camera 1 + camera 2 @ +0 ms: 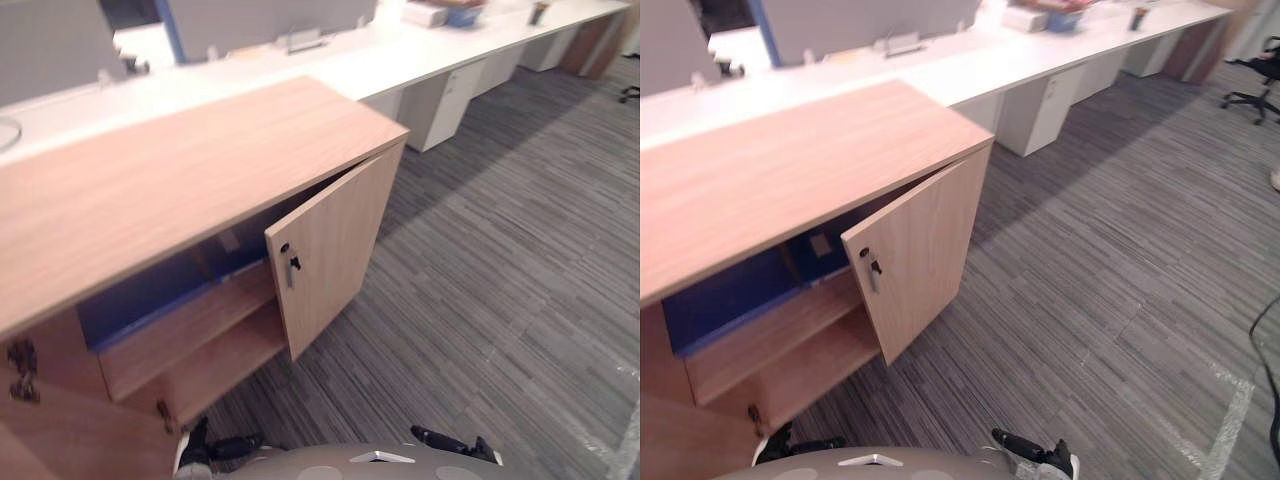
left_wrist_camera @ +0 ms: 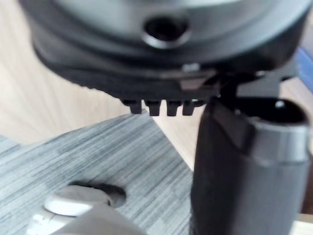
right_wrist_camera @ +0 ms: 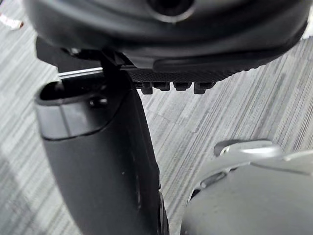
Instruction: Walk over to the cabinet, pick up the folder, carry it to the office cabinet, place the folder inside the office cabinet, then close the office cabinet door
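Grey striped carpet spreads to my right, and a long white table runs behind. Before me stands the wooden cabinet with both doors swung out: the right door half open, the left door near my left side. The blue folder lies inside on the upper shelf, its long axis running along the shelf, parallel to the cabinet's front, one end toward the right door. My left hand and right hand hang low, their fingers loose and holding nothing.
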Tool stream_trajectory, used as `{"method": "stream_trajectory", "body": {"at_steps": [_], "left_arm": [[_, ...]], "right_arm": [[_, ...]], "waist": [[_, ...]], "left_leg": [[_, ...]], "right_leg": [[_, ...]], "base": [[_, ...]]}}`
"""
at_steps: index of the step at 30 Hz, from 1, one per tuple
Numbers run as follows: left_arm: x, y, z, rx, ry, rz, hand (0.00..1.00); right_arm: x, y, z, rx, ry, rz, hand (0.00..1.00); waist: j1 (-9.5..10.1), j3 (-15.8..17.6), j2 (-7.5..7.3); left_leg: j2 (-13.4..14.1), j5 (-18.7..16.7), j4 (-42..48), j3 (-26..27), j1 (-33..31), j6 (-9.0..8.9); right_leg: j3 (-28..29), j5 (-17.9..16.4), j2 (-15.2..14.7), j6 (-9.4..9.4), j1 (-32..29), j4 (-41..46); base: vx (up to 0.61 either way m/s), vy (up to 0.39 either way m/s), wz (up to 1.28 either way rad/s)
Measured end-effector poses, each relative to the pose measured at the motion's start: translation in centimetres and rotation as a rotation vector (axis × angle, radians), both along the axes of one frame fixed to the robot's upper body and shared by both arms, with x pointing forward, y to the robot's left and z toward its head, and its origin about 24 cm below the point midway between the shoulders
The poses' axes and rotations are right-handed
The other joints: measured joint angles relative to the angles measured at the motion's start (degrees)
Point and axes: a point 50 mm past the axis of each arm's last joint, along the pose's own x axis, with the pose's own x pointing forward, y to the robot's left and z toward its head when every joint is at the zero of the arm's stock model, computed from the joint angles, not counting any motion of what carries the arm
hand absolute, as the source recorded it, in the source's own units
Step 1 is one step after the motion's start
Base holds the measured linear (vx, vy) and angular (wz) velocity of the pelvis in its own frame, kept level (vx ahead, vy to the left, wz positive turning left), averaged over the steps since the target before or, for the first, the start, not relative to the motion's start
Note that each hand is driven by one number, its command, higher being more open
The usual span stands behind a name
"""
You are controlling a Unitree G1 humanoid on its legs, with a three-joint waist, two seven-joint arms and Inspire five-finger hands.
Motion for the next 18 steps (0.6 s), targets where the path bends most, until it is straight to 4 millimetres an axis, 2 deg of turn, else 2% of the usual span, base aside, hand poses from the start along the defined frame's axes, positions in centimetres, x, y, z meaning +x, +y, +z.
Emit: {"method": "stream_trajectory", "body": {"at_steps": [1, 3, 4, 5, 6, 8, 10, 11, 16, 18], "left_arm": [[0.5, 0.4, 0.2, -0.004, -0.018, 0.030, 1.00], [0.5, 0.0, 0.0, -0.020, -0.016, 0.038, 1.00], [0.5, -0.2, 0.0, -0.023, -0.015, 0.042, 1.00], [0.2, -0.4, -0.2, -0.035, -0.012, 0.077, 1.00], [0.1, -0.4, -0.2, -0.038, -0.010, 0.085, 1.00], [-0.3, -0.4, -0.3, -0.051, -0.002, 0.115, 1.00], [-0.5, -0.3, -0.4, -0.057, 0.002, 0.136, 1.00], [-0.9, -0.3, -0.4, -0.071, 0.002, 0.158, 1.00], [-0.8, -0.3, -0.4, -0.095, -0.016, 0.188, 1.00], [-0.6, -0.3, -0.2, -0.096, -0.033, 0.188, 1.00]], "right_arm": [[0.4, 0.4, -0.1, 0.020, 0.001, 0.004, 1.00], [0.2, 0.4, -0.2, 0.031, 0.003, -0.004, 1.00], [0.1, 0.3, -0.2, 0.033, 0.002, -0.009, 1.00], [-0.1, 0.2, -0.2, 0.043, 0.005, -0.016, 1.00], [-0.2, 0.2, -0.3, 0.049, 0.005, -0.023, 1.00], [-0.3, 0.2, -0.3, 0.057, 0.001, -0.037, 1.00], [-0.3, 0.2, -0.3, 0.057, 0.001, -0.039, 1.00], [-0.8, 0.1, -0.4, 0.061, 0.015, -0.056, 1.00], [-1.4, -0.2, -0.4, 0.057, 0.029, -0.078, 1.00], [-1.3, -0.2, -0.4, 0.057, 0.028, -0.075, 1.00]], "waist": [[0.06, 1.0, -1.29], [0.07, 1.3, -0.91], [0.16, 1.3, -0.63], [0.26, 1.0, 0.05], [0.12, 0.9, 0.14], [-0.23, 0.8, 0.45], [-0.73, 0.7, 0.46], [-1.07, 0.7, 0.67], [-0.90, 1.1, 1.34], [-0.81, 1.5, 1.27]], "left_leg": [[-0.4, 0.4, 0.4, -1.3, -0.5, -0.64], [0.2, 1.3, 0.1, -1.6, 0.1, -1.30], [0.5, 1.5, -0.1, -1.7, 0.4, -1.52], [1.9, 2.6, -1.7, -2.3, 1.1, -2.47], [2.4, 3.0, -2.3, -2.6, 1.1, -2.84], [5.3, 5.3, -5.3, -3.0, 1.1, -4.15], [6.2, 6.4, -6.3, -3.2, 1.0, -4.59], [7.5, 7.7, -7.7, -4.2, 0.7, -5.25], [7.6, 9.8, -9.2, -8.1, -1.0, -6.33], [6.9, 11.3, -9.2, -8.7, -2.2, -5.88]], "right_leg": [[0.8, -1.1, 0.0, 3.41, 1.5, -1.7], [-0.7, -2.3, 0.3, 5.29, 3.2, -2.1], [-1.0, -2.4, 0.7, 5.50, 3.9, -2.6], [-2.3, -2.4, 2.0, 5.52, 5.2, -4.1], [-2.8, -2.4, 2.5, 5.52, 5.6, -4.7], [-4.5, -2.4, 5.2, 5.62, 6.1, -6.6], [-5.5, -2.4, 6.1, 5.63, 6.3, -6.8], [-7.7, -2.5, 7.2, 5.64, 6.6, -7.3], [-13.6, -3.4, 8.2, 5.81, 8.1, -7.1], [-15.7, -3.8, 8.0, 5.70, 8.2, -6.7]], "base": [[0.03, -0.184, 0.44], [0.02, -0.180, 0.41], [0.00, -0.160, 0.30], [-0.01, -0.132, 0.23], [-0.03, -0.165, 0.30], [-0.06, -0.179, 0.28], [-0.08, -0.119, 0.39], [-0.09, -0.087, 0.54], [-0.08, -0.051, 0.68], [-0.06, 0.003, 0.62]]}}
